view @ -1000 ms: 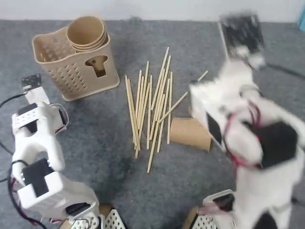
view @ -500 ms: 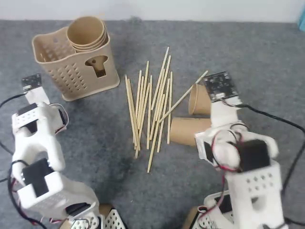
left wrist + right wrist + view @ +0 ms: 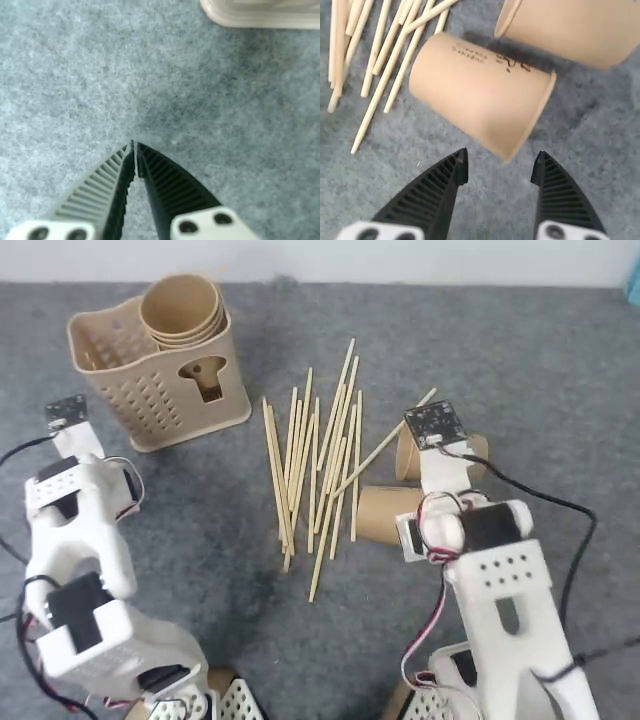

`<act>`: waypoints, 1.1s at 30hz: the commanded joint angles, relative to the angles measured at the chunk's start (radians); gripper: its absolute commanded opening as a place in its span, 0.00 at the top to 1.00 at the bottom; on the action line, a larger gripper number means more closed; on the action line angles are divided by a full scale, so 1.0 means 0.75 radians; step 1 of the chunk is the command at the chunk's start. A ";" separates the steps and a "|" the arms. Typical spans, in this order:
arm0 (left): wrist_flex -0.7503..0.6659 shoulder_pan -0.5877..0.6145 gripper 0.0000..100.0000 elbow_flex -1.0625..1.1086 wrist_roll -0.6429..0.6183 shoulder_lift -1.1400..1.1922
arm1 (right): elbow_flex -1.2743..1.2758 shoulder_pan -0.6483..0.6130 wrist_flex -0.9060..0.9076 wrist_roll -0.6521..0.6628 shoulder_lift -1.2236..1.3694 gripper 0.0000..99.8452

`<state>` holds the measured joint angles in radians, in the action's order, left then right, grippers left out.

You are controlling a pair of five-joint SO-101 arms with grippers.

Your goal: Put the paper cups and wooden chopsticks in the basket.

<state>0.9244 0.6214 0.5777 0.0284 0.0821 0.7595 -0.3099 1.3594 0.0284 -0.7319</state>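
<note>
Left arm (image 3: 70, 530) sits at the left edge of the grey mat (image 3: 210, 560), below the basket. Left gripper (image 3: 134, 150): the 2 ribbed jaws pressed together, tips meeting, holding nothing, just above bare mat, with a corner of the basket base in its wrist view. Basket (image 3: 150, 400): beige, perforated, upright at upper left, a stack of paper cups (image 3: 182, 308) nested in its back corner, rims above the wall. Centre of the mat: wooden chopsticks (image 3: 320, 470) scattered loose, most lying roughly parallel and running up-down in the high view, 1 angled off toward the upper right. None in the basket. Just right of the sticks, 2 paper cups on their sides: nearer cup (image 3: 383, 513) touching the right edge of the pile, its mouth toward the right gripper; farther cup (image 3: 412, 455) just behind it, partly covered by the right arm (image 3: 490, 570). Right gripper (image 3: 501, 162): jaws spread wide, empty, poised just short of the nearer cup's rim, not touching it. Both cups are well apart from the basket.
</note>
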 commanded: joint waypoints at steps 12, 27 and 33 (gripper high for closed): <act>-0.027 -0.006 0.99 -0.030 -0.008 -0.008 | 0.010 0.019 -0.175 -0.012 0.247 0.78; -0.029 -0.006 0.99 -0.028 -0.008 -0.008 | -0.025 0.017 -0.175 0.002 0.314 0.97; -0.029 -0.006 0.99 -0.028 -0.008 -0.008 | -0.131 0.013 -0.013 0.137 0.163 0.99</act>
<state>0.9244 0.6214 0.5777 0.0284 0.0821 0.7549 -0.3053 1.2858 0.0453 -0.5201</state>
